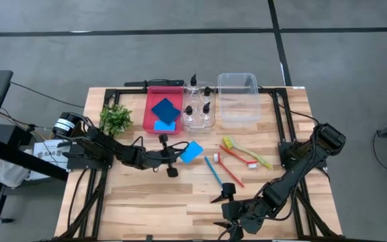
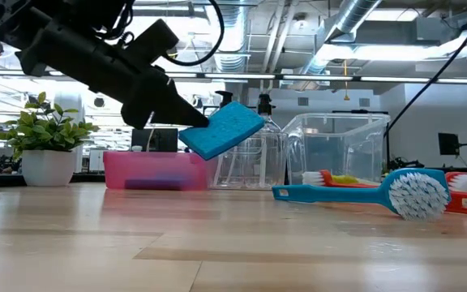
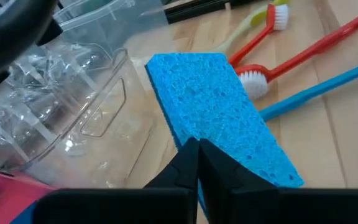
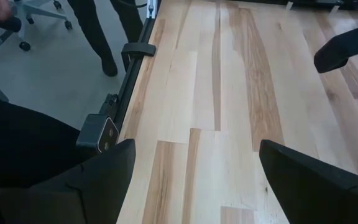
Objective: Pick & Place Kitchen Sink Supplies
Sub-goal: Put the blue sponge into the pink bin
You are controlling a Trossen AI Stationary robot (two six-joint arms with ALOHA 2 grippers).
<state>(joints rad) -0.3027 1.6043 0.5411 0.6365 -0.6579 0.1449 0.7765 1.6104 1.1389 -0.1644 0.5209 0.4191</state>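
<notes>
From above, the left gripper (image 1: pixel 179 154) sits mid-table, pinched shut on one edge of a light blue sponge (image 1: pixel 193 152), which sticks out toward the brushes. Behind it the red bin (image 1: pixel 148 115) already holds a dark blue sponge (image 1: pixel 166 109) and another light blue one (image 1: pixel 164 126). The pump bottles (image 1: pixel 200 105) stand in a small clear tray (image 1: pixel 199 122), with an empty clear bin (image 1: pixel 238 113) beside that and a potted plant (image 1: pixel 115 118) to the left of the red bin. A blue brush (image 1: pixel 214 171), two red brushes (image 1: pixel 232 167) and a yellow-green brush (image 1: pixel 246 152) lie loose on the wood near the sponge. The right gripper (image 1: pixel 230 214) waits at the table's near edge, jaws spread wide and holding nothing.

From table height, the sponge (image 2: pixel 222 128) hangs tilted and clear of the table, in front of the red bin (image 2: pixel 154 171) and the clear tray.

The left wrist camera shows the two fingers (image 3: pixel 194 167) meeting on the sponge's (image 3: pixel 219 112) near edge (a thin bite, so the sponge droops away from them), with the red and blue brush handles on the wood beyond.

The right wrist camera sees only bare wood between its open fingers (image 4: pixel 107 165).

Judging by the sponges already in it, this one belongs in the red bin. The carry should go well if the sponge is kept high enough to clear the bin wall, moved without jerks given the shallow grip, and let go only once it is fully over the bin.
</notes>
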